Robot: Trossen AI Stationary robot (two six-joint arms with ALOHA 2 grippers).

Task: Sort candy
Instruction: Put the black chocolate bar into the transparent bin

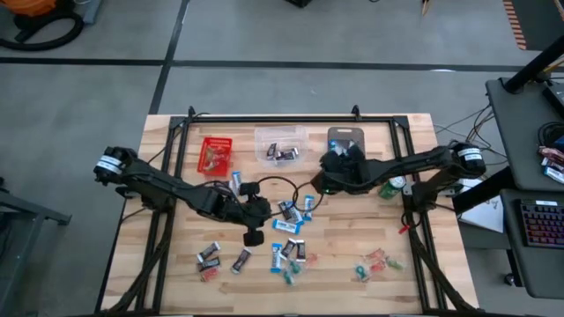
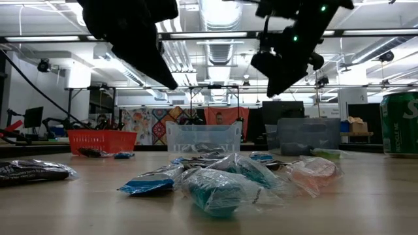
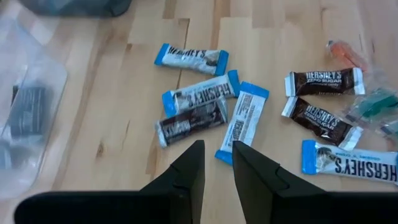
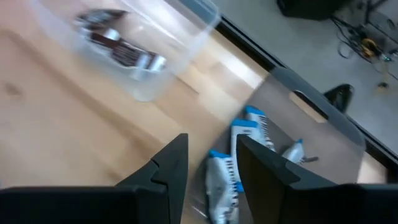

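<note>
Left hand (image 3: pixel 217 165): open, empty, above the candy (image 3: pixel 191 121) on the tabletop (image 3: pixel 118 124).
Right hand (image 4: pixel 208 155): open, empty, over the grey bin (image 4: pixel 311 118) holding blue-and-white sweets.

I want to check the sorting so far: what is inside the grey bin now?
The right wrist view shows blue-and-white candies lying in the grey bin, at least four. The right gripper, jaws open, hangs above it and covers part of the floor, so more may be hidden.
</note>
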